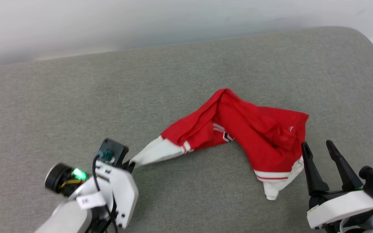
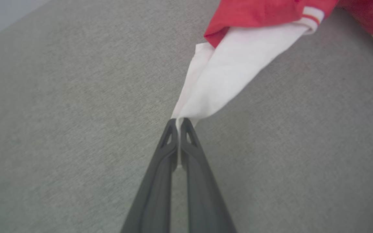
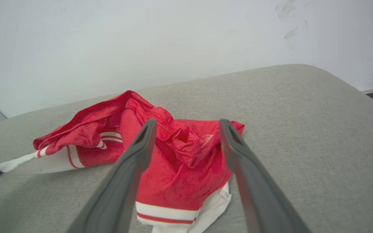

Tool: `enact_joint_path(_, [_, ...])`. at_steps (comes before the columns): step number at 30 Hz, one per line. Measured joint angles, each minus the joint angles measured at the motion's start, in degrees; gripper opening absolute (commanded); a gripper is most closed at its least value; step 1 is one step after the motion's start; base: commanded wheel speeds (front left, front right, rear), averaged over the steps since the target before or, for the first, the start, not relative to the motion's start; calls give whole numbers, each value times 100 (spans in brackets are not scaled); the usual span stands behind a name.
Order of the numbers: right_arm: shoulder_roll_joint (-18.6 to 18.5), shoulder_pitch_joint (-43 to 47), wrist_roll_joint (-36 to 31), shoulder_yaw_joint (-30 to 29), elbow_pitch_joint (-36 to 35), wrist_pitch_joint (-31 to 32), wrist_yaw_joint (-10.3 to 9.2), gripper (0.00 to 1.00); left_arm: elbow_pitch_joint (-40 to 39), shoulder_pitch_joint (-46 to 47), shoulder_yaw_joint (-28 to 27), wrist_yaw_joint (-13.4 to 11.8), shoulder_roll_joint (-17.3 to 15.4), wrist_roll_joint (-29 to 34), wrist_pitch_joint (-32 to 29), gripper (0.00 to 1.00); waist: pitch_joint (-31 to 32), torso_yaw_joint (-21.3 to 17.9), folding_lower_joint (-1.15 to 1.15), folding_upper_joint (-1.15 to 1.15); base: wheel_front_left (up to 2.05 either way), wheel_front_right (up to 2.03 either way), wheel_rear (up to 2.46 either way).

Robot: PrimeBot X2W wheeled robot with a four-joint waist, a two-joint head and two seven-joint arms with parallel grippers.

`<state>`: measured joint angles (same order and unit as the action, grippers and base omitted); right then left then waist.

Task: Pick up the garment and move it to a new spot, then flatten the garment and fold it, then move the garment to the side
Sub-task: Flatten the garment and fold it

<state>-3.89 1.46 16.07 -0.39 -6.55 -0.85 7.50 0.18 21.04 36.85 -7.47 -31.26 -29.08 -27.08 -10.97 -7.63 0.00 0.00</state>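
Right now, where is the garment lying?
In the head view the garment lies crumpled right of centre on the grey cushion, one white sleeve pinched in the left hand, the other sleeve just left of the open right hand.

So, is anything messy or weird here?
Yes. The garment lies bunched and twisted on the grey surface, not flat. One white sleeve stretches out sideways, pinched in the shut left gripper. Nothing looks torn.
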Motion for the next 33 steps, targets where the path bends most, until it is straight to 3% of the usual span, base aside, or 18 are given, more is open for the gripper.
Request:
enact_joint_path(8, [-18, 244, -51, -44, -268, 211, 0, 100, -714, -1684, -423, -881, -431, -512, 8, 0, 293, 512, 0, 0, 0, 0, 0])
enact_joint_path(13, [-19, 275, -91, -13, -387, 298, 0, 100, -625, -2301, -579, -1090, -389, -829, 179, 0, 403, 661, 0, 0, 0, 0, 0])
enact_joint_path(17, [-19, 344, -101, -5, -504, 396, 0, 100, -364, -2637, -603, -1110, -158, -1056, 428, 0, 514, 719, 0, 0, 0, 0, 0])
enact_joint_path(18, [-18, 352, -101, -8, -545, 402, 0, 100, -298, -2651, -615, -1082, -97, -1098, 497, 12, 533, 727, 0, 0, 0, 0, 0])
enact_joint_path(19, [-16, 381, -102, -16, -589, 445, 0, 100, -143, -2648, -617, -1020, 29, -1159, 651, 48, 571, 740, 0, 0, 0, 0, 0])
enact_joint_path(20, [-16, 381, -102, -16, -589, 445, 0, 100, -143, -2648, -617, -1020, 29, -1159, 651, 100, 571, 740, 0, 0, 0, 0, 0])
enact_joint_path(25, [-8, 477, -113, -56, -690, 530, 0, 100, -24, -2524, -655, -988, 238, -1057, 1104, 100, 669, 751, 0, 0, 0, 0, 0])
enact_joint_path(33, [25, 568, -137, -103, -790, 594, 0, 100, -645, -2252, -758, -1127, 361, -647, 1792, 100, 839, 726, 0, 0, 0, 0, 0])
